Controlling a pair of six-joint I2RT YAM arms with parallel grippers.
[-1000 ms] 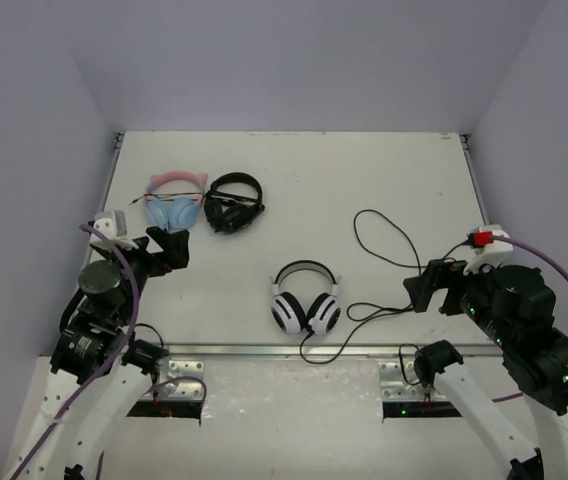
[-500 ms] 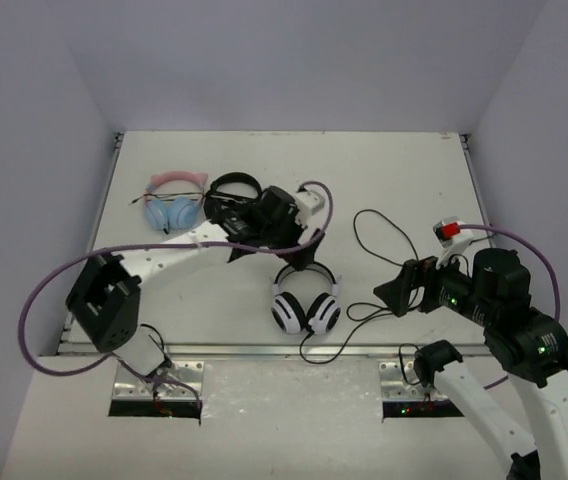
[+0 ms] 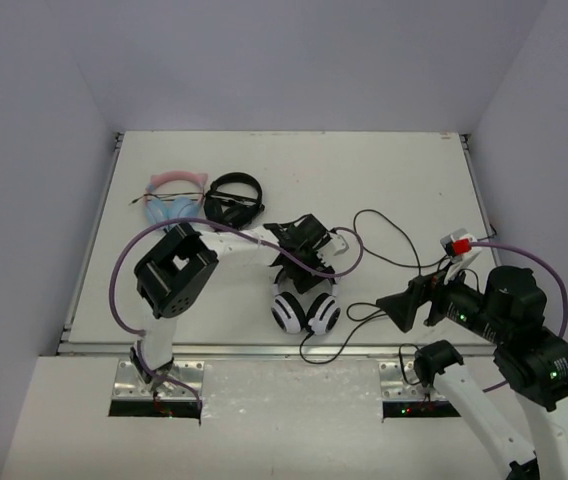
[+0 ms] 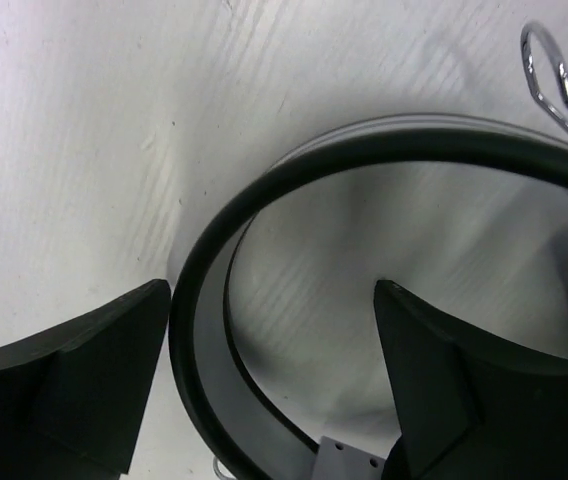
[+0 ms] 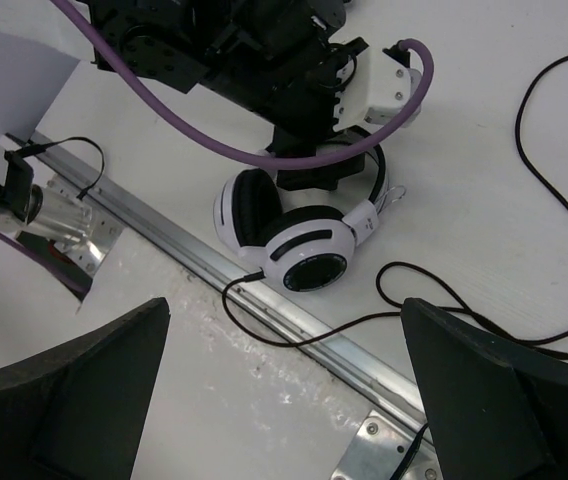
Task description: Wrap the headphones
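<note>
— Where do the headphones [image 3: 304, 313] lie?

— Flat on the tabletop [image 3: 404, 165], close to its near edge and about midway between the two arms. The ear cups point toward the arm bases and the headband [image 4: 196, 300] arches away from them.

— And the left fingers [image 4: 74, 390]?

— Down over the top of that headband, with the left arm reaching across from its side. In the left wrist view the black band curves between them. One finger sits just outside the arc, its tip right against the band's outer edge or nearly so; I cannot tell whether it touches. The other stands inside the arc with bare tabletop showing between it and the band. So they are spread apart astride the headband, not pinching it.

— The right fingers [image 5: 74, 400]?

— Spread wide with nothing between them, hanging in the air to the right of the headphones and well apart from them. The right wrist camera looks down on the ear cups and the left arm's wrist.

— The cable [image 3: 356, 230]?

— Loose: it leaves the cups, runs along the near edge, then loops over the right half of the tabletop.

— Anything else?

— A pink-and-blue cat-ear pair [image 3: 174, 203] and an all-black pair [image 3: 234, 200] lie side by side toward the far left.
</note>
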